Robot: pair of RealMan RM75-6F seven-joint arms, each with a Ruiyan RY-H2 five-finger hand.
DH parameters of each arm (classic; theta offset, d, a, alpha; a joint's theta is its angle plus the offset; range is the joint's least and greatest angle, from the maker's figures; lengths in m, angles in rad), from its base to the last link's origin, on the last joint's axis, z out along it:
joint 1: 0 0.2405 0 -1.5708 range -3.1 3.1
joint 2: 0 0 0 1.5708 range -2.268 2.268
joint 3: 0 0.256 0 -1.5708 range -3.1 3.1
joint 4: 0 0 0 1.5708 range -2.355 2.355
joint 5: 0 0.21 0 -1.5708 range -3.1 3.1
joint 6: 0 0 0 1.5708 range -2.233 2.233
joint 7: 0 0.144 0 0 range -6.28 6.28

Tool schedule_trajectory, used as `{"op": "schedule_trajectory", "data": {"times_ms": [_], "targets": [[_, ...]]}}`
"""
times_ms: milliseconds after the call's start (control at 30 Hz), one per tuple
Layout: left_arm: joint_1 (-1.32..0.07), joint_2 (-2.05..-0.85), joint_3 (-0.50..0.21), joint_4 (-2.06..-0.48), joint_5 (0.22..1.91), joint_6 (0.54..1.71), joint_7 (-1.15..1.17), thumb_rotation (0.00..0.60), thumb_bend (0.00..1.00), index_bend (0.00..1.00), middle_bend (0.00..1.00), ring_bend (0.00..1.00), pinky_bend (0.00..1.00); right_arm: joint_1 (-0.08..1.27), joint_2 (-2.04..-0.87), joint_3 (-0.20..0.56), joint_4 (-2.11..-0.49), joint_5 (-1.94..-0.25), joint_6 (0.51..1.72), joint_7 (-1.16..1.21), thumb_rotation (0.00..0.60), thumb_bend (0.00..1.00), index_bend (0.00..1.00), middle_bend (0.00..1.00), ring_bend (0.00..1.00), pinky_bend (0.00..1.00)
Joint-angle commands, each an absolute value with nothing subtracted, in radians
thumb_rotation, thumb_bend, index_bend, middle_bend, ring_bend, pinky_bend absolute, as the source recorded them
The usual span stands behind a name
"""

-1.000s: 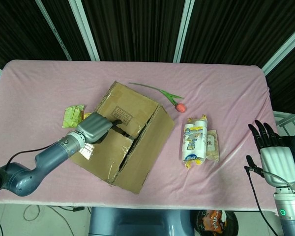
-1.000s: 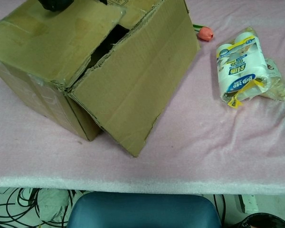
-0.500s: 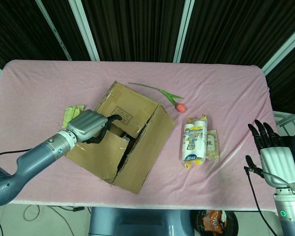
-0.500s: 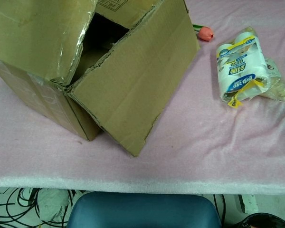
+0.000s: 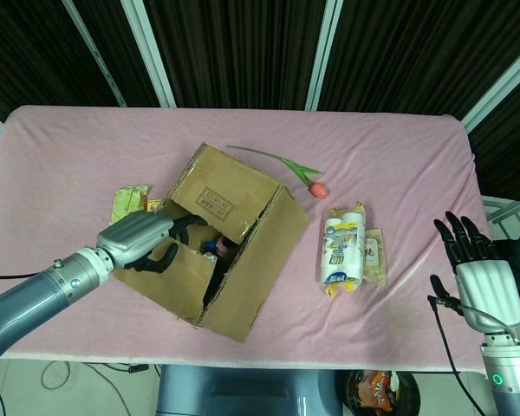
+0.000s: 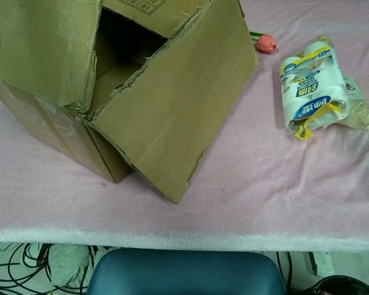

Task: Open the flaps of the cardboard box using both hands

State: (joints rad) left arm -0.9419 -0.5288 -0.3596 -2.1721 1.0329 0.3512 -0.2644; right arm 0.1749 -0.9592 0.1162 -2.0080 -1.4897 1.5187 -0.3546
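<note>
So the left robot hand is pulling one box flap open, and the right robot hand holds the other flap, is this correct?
Not quite. The left robot hand grips a flap of the cardboard box, but the right robot hand holds nothing; it hangs open, far off by the table's right edge, as the head view shows.

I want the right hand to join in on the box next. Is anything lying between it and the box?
Yes. The right hand hovers open near the table's right edge, and the tissue pack with a flat packet beside it lies on the cloth between it and the box. The left hand already holds the near flap.
</note>
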Motion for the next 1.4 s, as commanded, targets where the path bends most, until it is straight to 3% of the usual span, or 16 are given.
{"op": "schedule_trajectory", "data": {"times_ms": [33,200,400,967,1233,1400], "targets": [[-0.855,-0.47,-0.425,-2.232,1.135,0.367,-0.365,0.6,0.7,0.13,0.41,0.39,0.46,0.174,-0.958,0.117,-2.009,-1.49,1.518,-0.355,0.6,0.39,0.0,0.0,0.0,0.22],[-0.744,-0.392,-0.463,-2.309,1.298,0.424,-0.497,0.6,0.68,0.13,0.41,0.39,0.46,0.17,-0.955,0.12,-2.014,-1.496,1.521,-0.352,0.6,0.39,0.0,0.0,0.0,0.22],[-0.641,-0.309,-0.45,-2.35,1.516,0.525,-0.672,0.6,0.68,0.13,0.41,0.39,0.46,0.166,-0.955,0.12,-2.019,-1.506,1.522,-0.354,0.6,0.39,0.0,0.0,0.0,0.22],[-0.55,-0.142,-0.287,-2.277,2.07,0.774,-1.165,0.6,0.53,0.11,0.39,0.38,0.45,0.159,-0.954,0.121,-2.028,-1.519,1.52,-0.353,0.6,0.39,0.0,0.0,0.0,0.22],[-0.495,-0.1,-0.218,-2.231,2.195,0.878,-1.23,0.6,0.51,0.11,0.39,0.38,0.45,0.157,-0.955,0.118,-2.032,-1.527,1.513,-0.36,0.6,0.39,0.0,0.0,0.0,0.22],[-0.443,-0.103,-0.181,-2.197,2.162,0.946,-1.177,0.6,0.44,0.11,0.35,0.34,0.42,0.155,-0.958,0.115,-2.032,-1.534,1.512,-0.364,0.6,0.39,0.0,0.0,0.0,0.22]]}}
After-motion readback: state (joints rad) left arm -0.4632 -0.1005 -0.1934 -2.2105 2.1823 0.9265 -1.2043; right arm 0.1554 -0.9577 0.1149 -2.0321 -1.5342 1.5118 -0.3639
